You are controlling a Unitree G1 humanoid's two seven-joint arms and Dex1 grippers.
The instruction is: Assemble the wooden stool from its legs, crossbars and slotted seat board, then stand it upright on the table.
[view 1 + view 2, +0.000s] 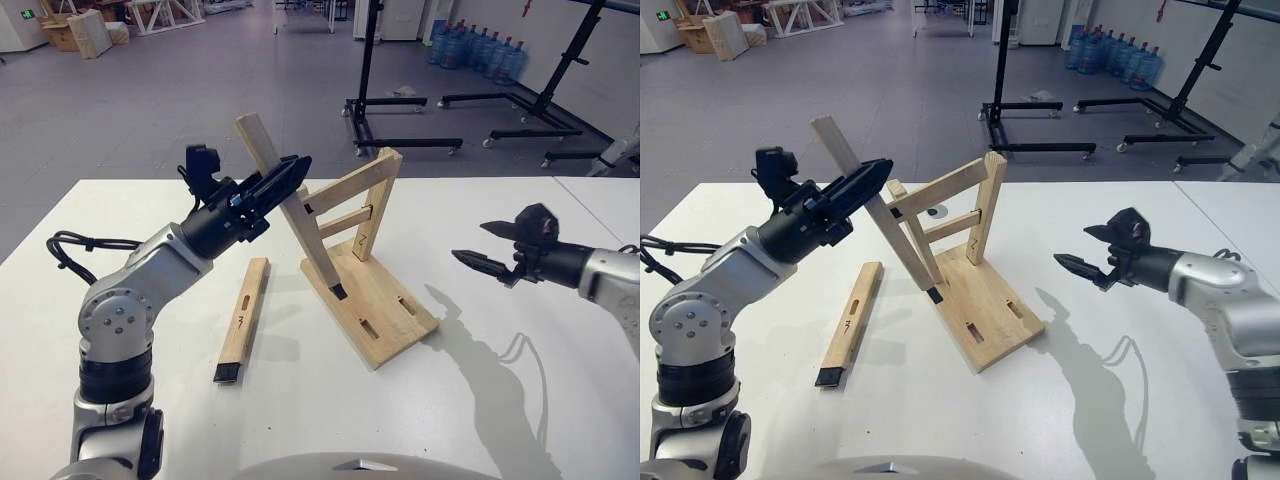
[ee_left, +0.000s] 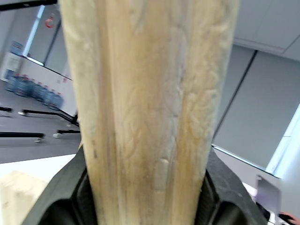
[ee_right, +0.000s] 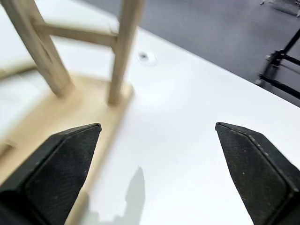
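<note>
Because the leg [image 1: 318, 250] is light, stiff, smooth wood, the left gripper [image 1: 290, 178] clamps its fingers above the middle. The leg tilts, lower end at the seat board [image 1: 385, 310] lying on the bench [image 1: 500, 400]. The spare leg [image 1: 242, 320] lies beside it, and the right gripper [image 1: 472, 241] hovers with fingers wide.
</note>
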